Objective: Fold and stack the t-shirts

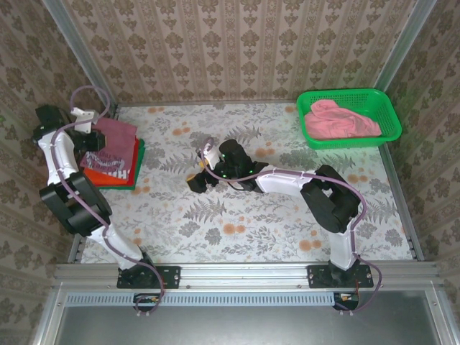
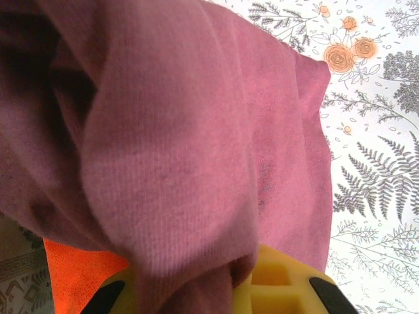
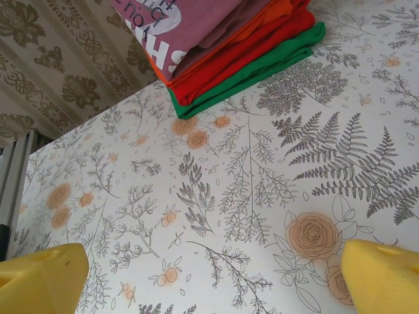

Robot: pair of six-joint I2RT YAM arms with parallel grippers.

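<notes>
Currently the left claw [image 2: 216, 291] is clenched on the maroon t-shirt [image 2: 196, 131], which bunches between its yellow fingers [image 2: 288, 281] and drapes ahead over the orange t-shirt [image 2: 72, 275]. The right claw [image 3: 209, 288] hangs released above the floral table [image 3: 249, 196]. The stack lies well ahead of it, with the green t-shirt [image 3: 262, 69] lowest. The pink t-shirt [image 1: 338, 121] sits in the basket [image 1: 384, 108], well behind it.
</notes>
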